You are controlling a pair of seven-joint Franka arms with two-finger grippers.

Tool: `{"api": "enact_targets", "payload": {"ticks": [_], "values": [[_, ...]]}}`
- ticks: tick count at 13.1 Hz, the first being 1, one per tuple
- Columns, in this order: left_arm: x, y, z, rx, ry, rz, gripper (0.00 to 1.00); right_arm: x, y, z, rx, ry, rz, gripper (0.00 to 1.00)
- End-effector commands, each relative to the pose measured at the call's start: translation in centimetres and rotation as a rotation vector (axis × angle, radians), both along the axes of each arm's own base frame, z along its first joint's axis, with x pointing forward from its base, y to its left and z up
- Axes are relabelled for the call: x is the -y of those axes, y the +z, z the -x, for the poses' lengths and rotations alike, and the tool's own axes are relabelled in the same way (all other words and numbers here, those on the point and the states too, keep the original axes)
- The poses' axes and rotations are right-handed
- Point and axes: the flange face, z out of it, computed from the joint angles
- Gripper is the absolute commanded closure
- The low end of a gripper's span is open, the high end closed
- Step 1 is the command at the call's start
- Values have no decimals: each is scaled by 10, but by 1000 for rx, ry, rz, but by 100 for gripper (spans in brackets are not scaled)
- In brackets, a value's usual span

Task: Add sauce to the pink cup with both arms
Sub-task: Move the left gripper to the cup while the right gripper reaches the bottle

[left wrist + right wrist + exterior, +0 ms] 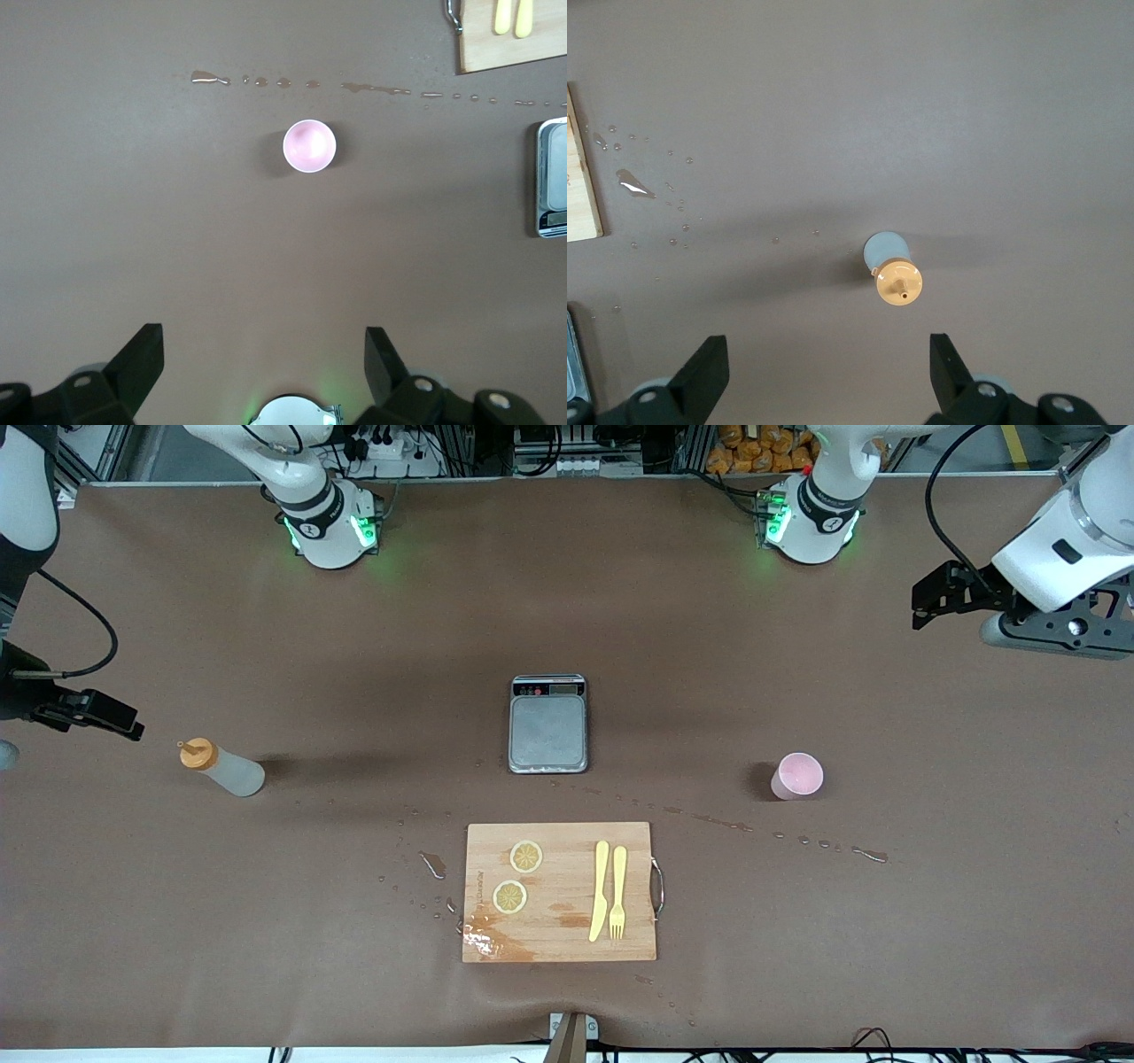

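The sauce bottle [221, 766] stands upright on the brown table toward the right arm's end, whitish with an orange nozzle cap. From above its cap [899, 282] shows in the right wrist view. My right gripper [124, 722] hangs open over the table at that end, apart from the bottle, with nothing between its fingers [829, 350]. The pink cup [797, 776] stands upright toward the left arm's end and looks empty [309, 146]. My left gripper [921, 607] hovers open and empty [264, 341] over the table, apart from the cup.
A grey scale [548, 726] sits mid-table. Nearer the camera lies a wooden cutting board [558, 921] with two lemon slices [518, 875], a yellow knife and a fork [617, 893]. Water drops [797, 840] trail across the cloth near the board and cup.
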Motion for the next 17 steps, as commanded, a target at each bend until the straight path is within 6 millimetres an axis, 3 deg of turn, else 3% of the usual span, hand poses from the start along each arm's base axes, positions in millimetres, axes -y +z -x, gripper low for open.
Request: {"api": "enact_targets", "payload": {"ticks": [1,3,5,7,10,12,14,17], "values": [[-10,-3,-2,-13,18,-10,0,5,-1,3,-4,-15,12,0],[-5,-24,-6,-24,10,-10,0,13,-2,5,-11,-55,3,0],[2,-60,-12,-20,9,23,0,17,-7,7,-39,-136,-9,0],[26,-102,-10,-17,25,47,0,27,-17,10,-64,-190,-71,0],[46,-158,-5,-4,18,45,0,55,-34,2,-87,-431,-101,0],[46,-194,-12,-12,26,51,0,66,-41,4,-109,-487,-99,0],[49,-237,-22,-21,23,57,0,91,-53,9,-152,-533,-101,0],[62,-276,-23,-39,3,61,0,129,-69,13,-177,-679,-143,0]]}}
